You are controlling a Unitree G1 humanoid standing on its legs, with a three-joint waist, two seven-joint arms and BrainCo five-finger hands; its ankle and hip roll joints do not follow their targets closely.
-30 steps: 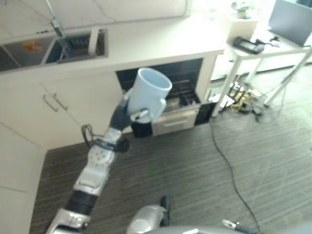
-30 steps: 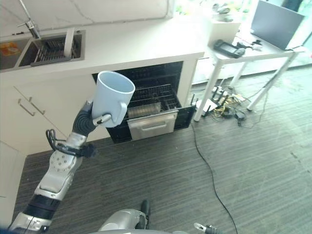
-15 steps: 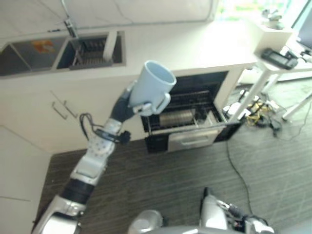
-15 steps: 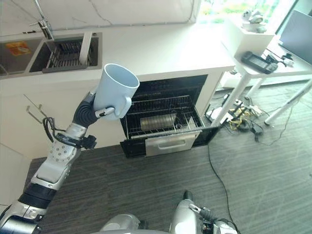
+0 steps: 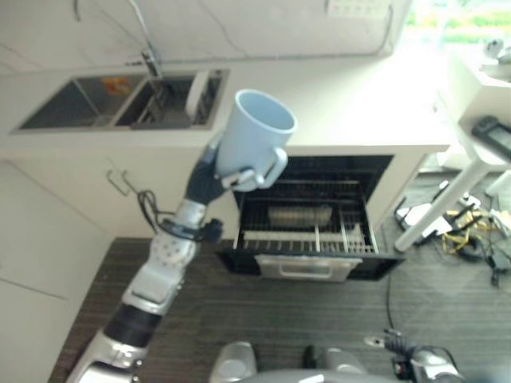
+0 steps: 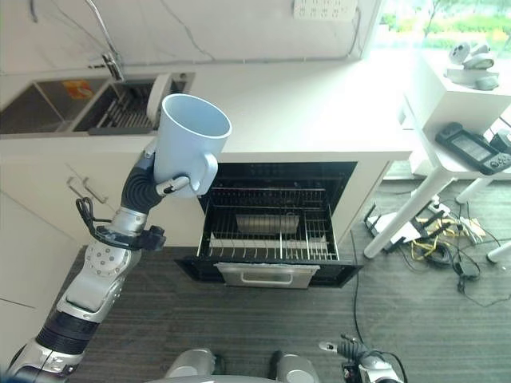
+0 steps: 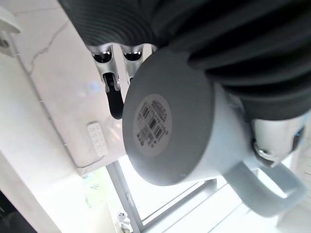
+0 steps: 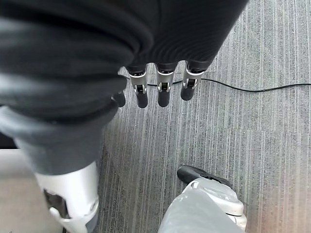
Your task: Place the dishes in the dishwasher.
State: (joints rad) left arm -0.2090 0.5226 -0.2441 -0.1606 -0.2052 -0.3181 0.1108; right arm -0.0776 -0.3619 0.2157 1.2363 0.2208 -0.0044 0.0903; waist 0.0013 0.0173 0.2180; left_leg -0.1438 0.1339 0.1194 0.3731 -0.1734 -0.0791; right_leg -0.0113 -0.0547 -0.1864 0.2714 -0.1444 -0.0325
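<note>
Left wrist view: left hand (image 7: pixel 272 87) fingers (image 7: pixel 115 97) around mug (image 7: pixel 194 131).

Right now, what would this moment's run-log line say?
left robot hand: shut on mug, held upright | right robot hand: open, idle over floor | dishwasher: open, rack pulled out | phase: carrying

The pale blue mug (image 6: pixel 190 144) covers most of the left hand (image 6: pixel 151 177), so the palm stays hidden; the mug's inside bottom cannot be seen; the metal item (image 6: pixel 267 223) in the dishwasher (image 6: pixel 271 271) rack is too small to identify; the sink (image 5: pixel 96 104) contents are unclear; the side table (image 6: pixel 471 159) is cut by the edge.
</note>
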